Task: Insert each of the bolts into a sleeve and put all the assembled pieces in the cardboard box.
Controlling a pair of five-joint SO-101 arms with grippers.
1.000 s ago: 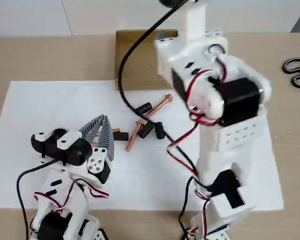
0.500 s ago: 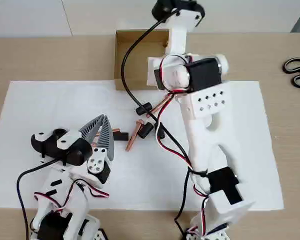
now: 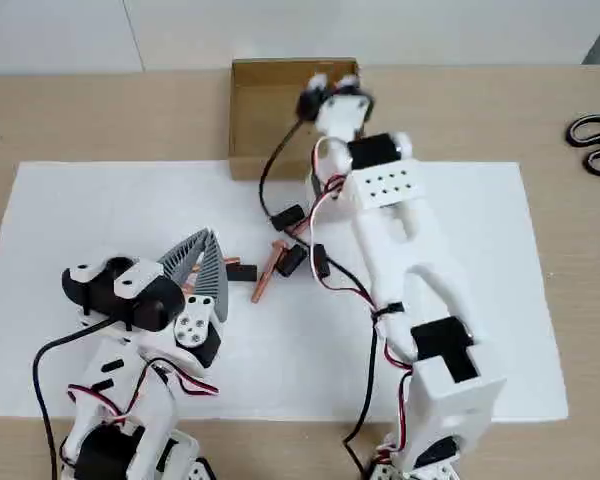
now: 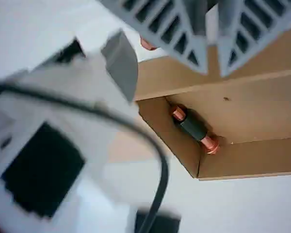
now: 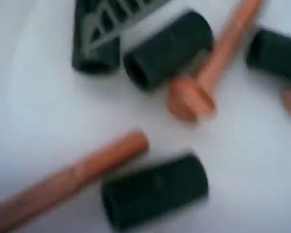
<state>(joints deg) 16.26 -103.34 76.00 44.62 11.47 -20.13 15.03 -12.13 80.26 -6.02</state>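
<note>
The cardboard box (image 3: 242,110) stands at the back of the table. One bolt pushed through a black sleeve (image 4: 194,128) lies in a corner of the box (image 4: 262,160). Loose copper bolts (image 3: 268,272) and black sleeves (image 3: 292,260) lie on the white paper between the arms. My left gripper (image 3: 210,238) rests shut just left of them, with nothing seen in it. My right arm (image 3: 380,200) stretches low over the pile toward the box. One ribbed finger (image 5: 94,43) of it hangs beside a sleeve (image 5: 169,48) and a bolt (image 5: 189,99); no second finger shows near it.
A white paper sheet (image 3: 100,220) covers most of the wooden table. Scissors (image 3: 595,140) lie at the far right edge. The right arm's black cable (image 3: 270,170) loops down past the box front to the pile.
My right arm has dropped from high above the table and stretched out low over the pile and the box's front. The left arm and the loose parts have not moved.
</note>
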